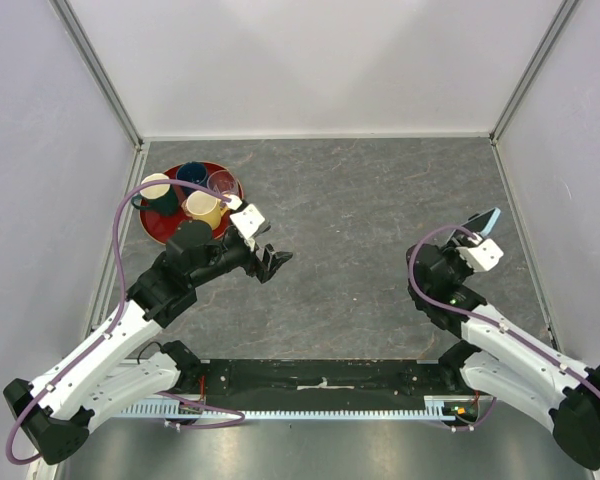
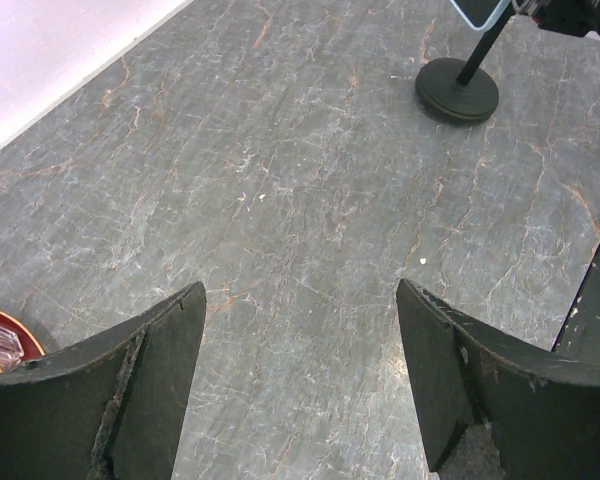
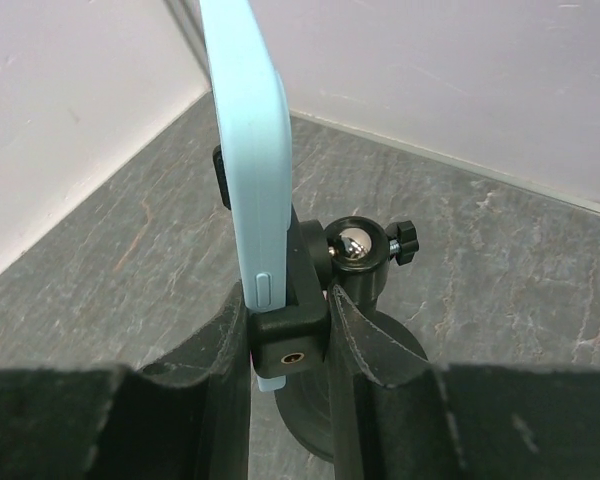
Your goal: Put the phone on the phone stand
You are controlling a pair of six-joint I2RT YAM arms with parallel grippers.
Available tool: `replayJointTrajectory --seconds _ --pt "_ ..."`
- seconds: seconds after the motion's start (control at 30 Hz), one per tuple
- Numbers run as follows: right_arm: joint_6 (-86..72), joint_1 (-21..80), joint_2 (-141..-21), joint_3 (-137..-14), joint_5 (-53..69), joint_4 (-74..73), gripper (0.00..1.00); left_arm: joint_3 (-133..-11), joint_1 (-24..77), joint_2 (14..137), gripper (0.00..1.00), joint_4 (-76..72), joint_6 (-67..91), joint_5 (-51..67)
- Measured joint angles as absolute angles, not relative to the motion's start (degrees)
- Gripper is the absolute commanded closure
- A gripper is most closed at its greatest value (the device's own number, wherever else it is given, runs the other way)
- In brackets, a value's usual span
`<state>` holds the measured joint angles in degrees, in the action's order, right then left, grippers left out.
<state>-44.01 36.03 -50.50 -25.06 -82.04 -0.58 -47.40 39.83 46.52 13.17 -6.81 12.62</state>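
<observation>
phone [image 3: 250,150] is edge-on and upright near the right edge of the worktop [image 1: 380,200], about midway front to back. Its lower end sits in the clamp [image 3: 298,335] of the phone stand [image 2: 458,90]. right gripper [image 3: 288,300] looks pinched across that lower end, one finger on the phone's face side and the other against the clamp. left gripper [image 2: 300,290] is spread wide, holds nothing and hangs over bare worktop left of centre. Handling guess: phone is rigid and light-ish, with a slick glass face and a grippier case, so hold the case edges low down, not the screen. The stand looks top-heavy, with a thin post and a ball joint [image 3: 353,247] that may swivel under a side push, so release straight back. Can't tell if the clamp grips by itself. Containers: red tray [image 1: 158,232] in the far-left corner carries four cups [image 1: 204,208] packed close together. Can't tell whether they hold anything.
</observation>
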Motion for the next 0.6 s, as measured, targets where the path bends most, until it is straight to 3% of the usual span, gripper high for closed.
replayJointTrajectory --seconds 0.3,0.6 --pt "-45.4 29.3 -49.4 -25.8 -82.6 -6.5 1.00 -47.4 39.8 47.2 0.18 13.1 -6.5 13.0" --pt "-43.9 21.9 -62.1 -32.8 -82.3 -7.9 1.00 -47.0 39.8 47.5 0.18 12.0 -5.0 13.6"
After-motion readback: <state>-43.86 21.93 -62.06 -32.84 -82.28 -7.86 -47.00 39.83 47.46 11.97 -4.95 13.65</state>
